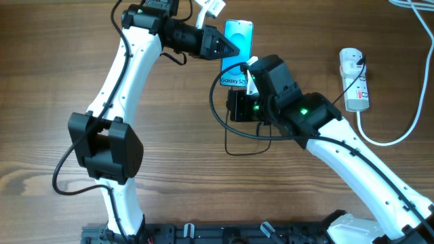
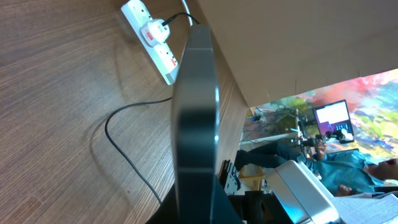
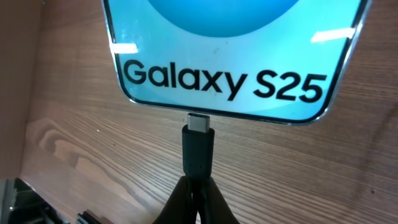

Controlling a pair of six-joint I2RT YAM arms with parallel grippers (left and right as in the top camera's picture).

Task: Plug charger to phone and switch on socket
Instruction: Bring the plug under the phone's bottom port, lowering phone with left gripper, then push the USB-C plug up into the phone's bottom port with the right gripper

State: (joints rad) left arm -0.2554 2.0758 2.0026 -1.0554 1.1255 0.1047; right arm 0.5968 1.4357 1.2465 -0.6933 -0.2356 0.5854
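Currently the left gripper (image 1: pixel 234 49) has its fingers closed on the phone (image 1: pixel 241 32), held toward 12 o'clock over the wooden table (image 1: pixel 169 169) with its cyan screen reading "Galaxy S25". From the phone's 6 o'clock, the right gripper (image 3: pixel 198 188) is clamped on the charger (image 3: pixel 198 149), whose metal tip meets the port in the phone's bottom edge; whether it is seated cannot be told. The socket (image 1: pixel 354 78) lies well apart at 3 o'clock, with 1 white plug (image 2: pixel 152 31) in it.
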